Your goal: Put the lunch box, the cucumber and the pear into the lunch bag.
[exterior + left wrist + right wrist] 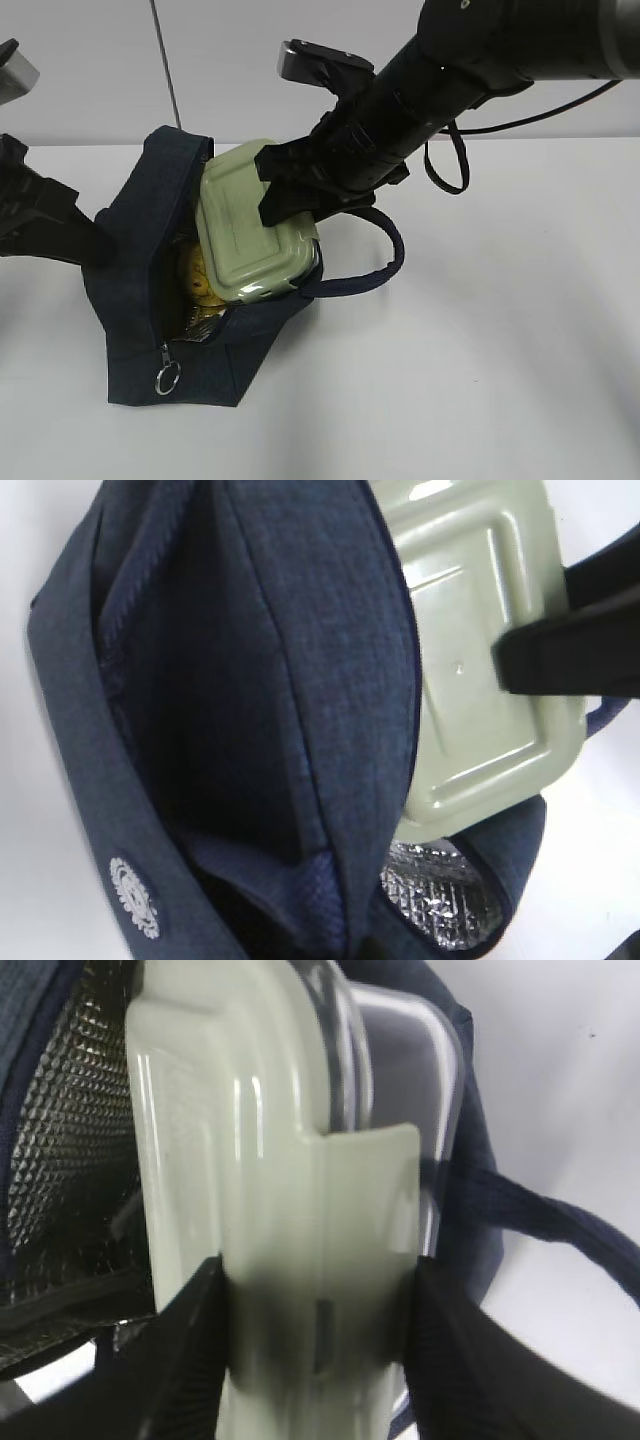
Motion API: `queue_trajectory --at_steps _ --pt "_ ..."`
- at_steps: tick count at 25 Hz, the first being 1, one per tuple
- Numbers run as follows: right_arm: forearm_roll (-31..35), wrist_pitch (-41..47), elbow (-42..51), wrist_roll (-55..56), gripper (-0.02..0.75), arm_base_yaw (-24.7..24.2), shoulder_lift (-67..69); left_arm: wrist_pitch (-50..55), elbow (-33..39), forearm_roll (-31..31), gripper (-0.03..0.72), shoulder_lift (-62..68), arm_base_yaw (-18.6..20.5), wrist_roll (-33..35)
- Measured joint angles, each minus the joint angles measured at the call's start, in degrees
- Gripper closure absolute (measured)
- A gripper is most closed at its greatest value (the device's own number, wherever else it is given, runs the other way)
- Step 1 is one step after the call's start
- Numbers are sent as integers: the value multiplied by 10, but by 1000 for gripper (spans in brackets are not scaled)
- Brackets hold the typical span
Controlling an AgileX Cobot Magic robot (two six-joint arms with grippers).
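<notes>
1. The lunch bag (140,300) is seen as a dark navy fabric bag lying on the white desk (480,350), its mouth spread open toward the upper right. A silvery quilted lining (440,900) is shown inside, and a zipper with a metal ring pull (167,378) is seen at the near corner. A looped strap handle (385,262) is draped to the right of the bag.
2. The lunch box (250,225) is shown as a clear glass container with rounded corners and a pale sage-green clip lid. It is tilted and lodged partly in the bag's mouth, with its lower end inside the opening and its upper part above the fabric edge.
3. A yellow bumpy item, taken to be the pear (197,278), is glimpsed inside the bag beneath the box.
4. The right fingers (315,1360) are spread about halfway and clamped on the clip tab at the end of the lunch box, 1 dark finger pressed on each side at the lid's clip.
5. The left fingers (85,240) are clenched at the bag's left side; fabric appears pinched, though the tips are hidden by it.
</notes>
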Motion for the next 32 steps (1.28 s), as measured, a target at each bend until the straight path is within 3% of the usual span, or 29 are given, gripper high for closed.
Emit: queue_trajectory --at_steps 8,16,19,23,27,32 --pt "119 -10 -2 -57 375 15 26 -1 0 0 685 0 0 0" --pt "126 -30 -4 -73 372 54 26 -1 0 0 685 0 0 0" --pt "124 -26 -9 -89 318 55 26 -1 0 0 685 0 0 0" --pt "127 4 -40 -108 182 56 26 -1 0 0 685 0 0 0" --pt "95 32 -75 -101 164 57 24 -2 0 0 685 0 0 0" --pt "-32 45 -100 -19 166 56 4 -2 0 0 685 0 0 0"
